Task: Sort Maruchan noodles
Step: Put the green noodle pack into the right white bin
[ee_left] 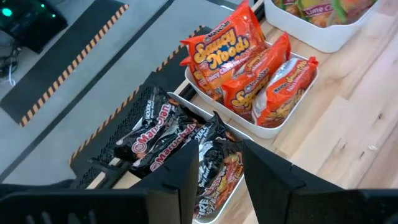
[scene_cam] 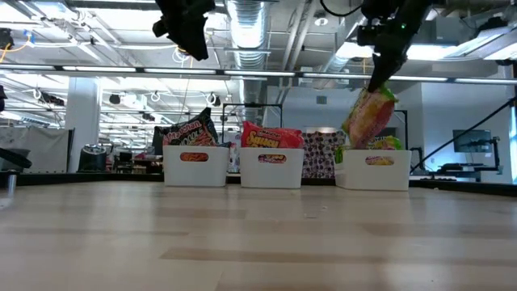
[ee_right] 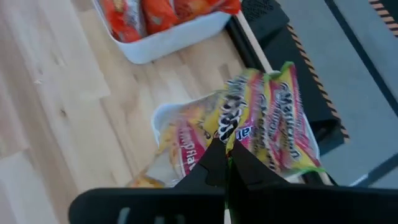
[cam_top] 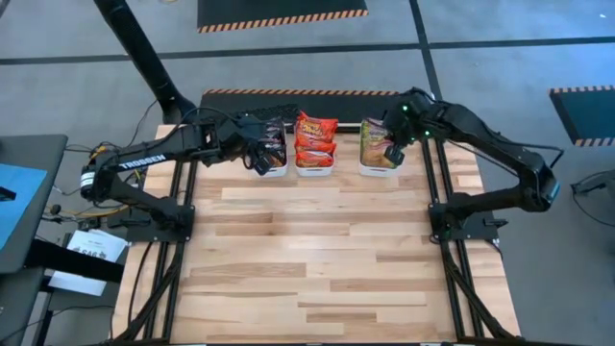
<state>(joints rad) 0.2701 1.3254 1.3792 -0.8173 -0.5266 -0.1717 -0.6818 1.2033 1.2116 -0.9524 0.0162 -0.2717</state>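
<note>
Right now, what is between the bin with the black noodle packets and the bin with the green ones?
In the high view, the bin of red-orange packets sits between the black-packet bin and the green-packet bin. The low view shows the same row.

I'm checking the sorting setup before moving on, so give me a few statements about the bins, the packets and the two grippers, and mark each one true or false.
1. The right gripper is shut on a green packet above the right bin. True.
2. The middle bin holds dark packets. False: it holds red-orange packets; the dark packets are in the left bin.
3. The left gripper holds a packet. False: its jaws stand apart with nothing between them, above the left bin.
4. Three white bins stand in a row at the table's far edge. True.
5. Loose packets lie scattered in the middle of the table. False: none lies there; the other packets are in the bins.
</note>
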